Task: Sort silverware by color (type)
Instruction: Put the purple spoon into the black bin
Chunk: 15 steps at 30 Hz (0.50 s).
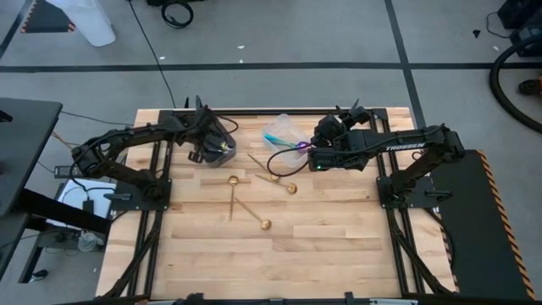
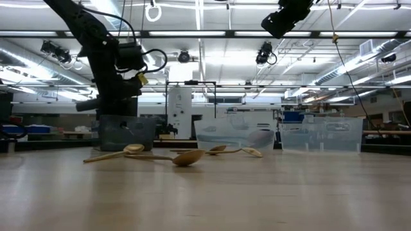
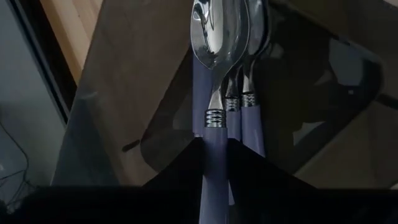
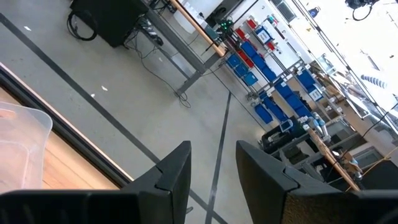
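My left gripper [image 1: 210, 151] [image 3: 214, 142] reaches down into the dark tub [image 1: 218, 144] [image 2: 125, 132] at the table's far left. It is shut on a silver spoon [image 3: 216, 74] with a pale violet handle. Two like spoons [image 3: 249, 93] lie right beside it in the tub. Four gold spoons [image 1: 233, 193] [image 1: 262, 219] [image 1: 279, 181] lie flat on the table's middle. An iridescent spoon [image 1: 292, 148] shows at the clear tub [image 1: 284, 129]. My right gripper [image 1: 315, 142] [image 4: 213, 155] hangs open, high above the table beside that tub, holding nothing. My left gripper pinches the spoon's violet handle [image 3: 215, 132] between its two fingers, a little below the ribbed collar. The fingers slant down from above into the dark tub and lie along the spoon. The bowl [image 3: 217, 31] points away, deeper into the tub; whether it rests there I cannot tell.
A second clear tub [image 2: 321, 135] stands at the far right in the low view. The bare wooden table [image 1: 279, 254] stretches toward its near edge. Black frame rails [image 1: 148, 220] [image 1: 406, 237] run along both sides under the arms.
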### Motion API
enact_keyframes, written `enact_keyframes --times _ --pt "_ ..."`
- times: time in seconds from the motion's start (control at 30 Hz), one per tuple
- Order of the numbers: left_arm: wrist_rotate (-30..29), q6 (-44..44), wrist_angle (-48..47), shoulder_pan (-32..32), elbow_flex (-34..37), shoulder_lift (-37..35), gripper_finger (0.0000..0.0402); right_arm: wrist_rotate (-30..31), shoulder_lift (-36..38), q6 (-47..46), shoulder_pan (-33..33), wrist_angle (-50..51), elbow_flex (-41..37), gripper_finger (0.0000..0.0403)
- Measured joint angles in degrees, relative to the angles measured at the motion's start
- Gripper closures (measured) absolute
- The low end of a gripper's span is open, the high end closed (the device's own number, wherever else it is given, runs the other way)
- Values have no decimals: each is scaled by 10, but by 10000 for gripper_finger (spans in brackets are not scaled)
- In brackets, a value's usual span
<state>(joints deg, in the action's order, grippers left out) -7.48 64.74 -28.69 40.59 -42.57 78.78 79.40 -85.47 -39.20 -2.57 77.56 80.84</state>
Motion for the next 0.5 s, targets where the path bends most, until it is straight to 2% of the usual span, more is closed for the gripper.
enact_keyframes --times 0.3,0.5 --pt "54 -10 25 26 0 1 332 0 0 4 0 -4 0 266" --pt "90 -16 34 43 0 27 331 0 0 4 0 -4 0 266"
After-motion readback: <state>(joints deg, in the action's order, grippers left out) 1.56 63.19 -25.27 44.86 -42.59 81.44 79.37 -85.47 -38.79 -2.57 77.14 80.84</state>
